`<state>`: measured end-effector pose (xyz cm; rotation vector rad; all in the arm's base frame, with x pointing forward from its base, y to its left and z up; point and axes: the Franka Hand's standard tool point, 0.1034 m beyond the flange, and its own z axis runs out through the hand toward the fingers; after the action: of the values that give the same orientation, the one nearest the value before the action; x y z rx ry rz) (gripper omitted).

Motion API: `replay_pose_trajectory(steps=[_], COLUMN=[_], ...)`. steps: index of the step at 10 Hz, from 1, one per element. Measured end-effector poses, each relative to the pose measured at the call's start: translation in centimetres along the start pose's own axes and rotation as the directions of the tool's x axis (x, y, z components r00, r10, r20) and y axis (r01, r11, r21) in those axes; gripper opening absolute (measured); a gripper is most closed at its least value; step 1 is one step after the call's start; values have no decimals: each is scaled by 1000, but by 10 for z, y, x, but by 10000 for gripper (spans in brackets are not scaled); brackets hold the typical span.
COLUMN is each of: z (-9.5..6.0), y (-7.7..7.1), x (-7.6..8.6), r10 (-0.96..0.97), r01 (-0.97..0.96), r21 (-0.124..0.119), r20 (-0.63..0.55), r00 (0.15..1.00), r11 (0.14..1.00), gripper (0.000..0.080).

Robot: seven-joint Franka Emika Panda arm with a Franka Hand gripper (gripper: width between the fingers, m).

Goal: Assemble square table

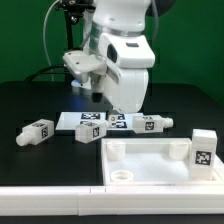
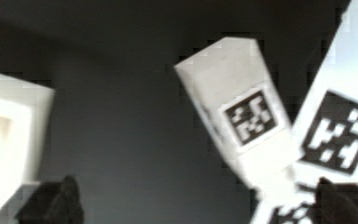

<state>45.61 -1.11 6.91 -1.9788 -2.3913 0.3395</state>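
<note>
The arm [image 1: 125, 60] rises white over the middle of the black table, bent toward the far side.

The table top [image 1: 145, 148] lies near the camera on the exterior view's right, open side up, with a round socket [image 1: 122, 173] in its near left corner.

The marker board [image 1: 68, 122] lies flat just beyond the top, partly under the arm.

Four legs show. One [image 1: 203, 150] stands upright at the top's right edge; whether it sits in a socket cannot be told. One [image 1: 150, 122] lies just beyond the top's far rim. One [image 1: 92, 130] lies at the board's near edge. One [image 1: 35, 132] lies apart on the exterior view's left.

In the wrist view the gripper [image 2: 176, 210] is spread wide over bare table. Its dark fingers [image 2: 51, 205] grasp nothing, and a tagged leg [image 2: 238, 95] lies slanted beyond them.
</note>
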Motion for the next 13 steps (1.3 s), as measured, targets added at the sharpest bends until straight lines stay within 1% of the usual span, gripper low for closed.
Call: replay_pose_trajectory(steps=[1,3,5,6,7,8,9,10,13], z=[1,2,3,2,2,6,8,7,8], y=[-1,-1,-1,2,5,3,2,6,7], x=[1,1,0,-5,-9,-8,-9,-10,-7], r10=[21,163,309,420,561,740,843,873,939], r01=[-21,-163,-309,-420,-561,-740,-844,-874,-941], r21=[2,5,6,6,7,38,70,89,81], r20=[0,-1,0,1,-1,13,54,67,76], r00=[1000,987,951,907,828,673,535,484,335], r11=[1000,987,951,907,828,672,532,477,329], gripper=[649,649,649,649,649,649,649,649,649])
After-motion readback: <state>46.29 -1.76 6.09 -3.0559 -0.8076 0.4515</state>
